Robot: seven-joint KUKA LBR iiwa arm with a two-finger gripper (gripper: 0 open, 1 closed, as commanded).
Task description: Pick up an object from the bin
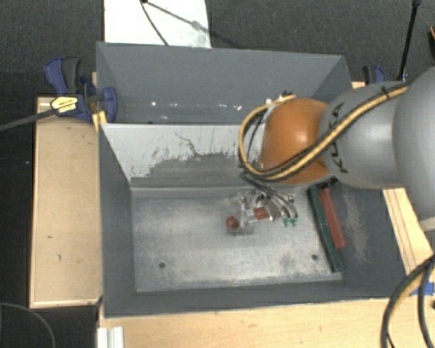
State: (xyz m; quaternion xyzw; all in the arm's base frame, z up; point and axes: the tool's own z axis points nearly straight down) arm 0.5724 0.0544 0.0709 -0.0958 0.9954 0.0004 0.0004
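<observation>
I am holding the fingers [263,210] low over the floor of the grey metal bin [174,267]. I cannot tell how far apart they are standing, or whether they are gripping anything. A small red-brown rounded piece [234,224] is lying just beside them, toward the view's left. I am judging it best to centre over it before closing.

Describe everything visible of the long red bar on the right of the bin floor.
The long red bar is slim, straight and matte, possibly plastic. It lies flat along the foot of the grey metal bin's right wall. A dark green strip lies close along its inner side. Its far end passes under the robot arm. The gripper stands apart, toward the bin's middle.
</observation>
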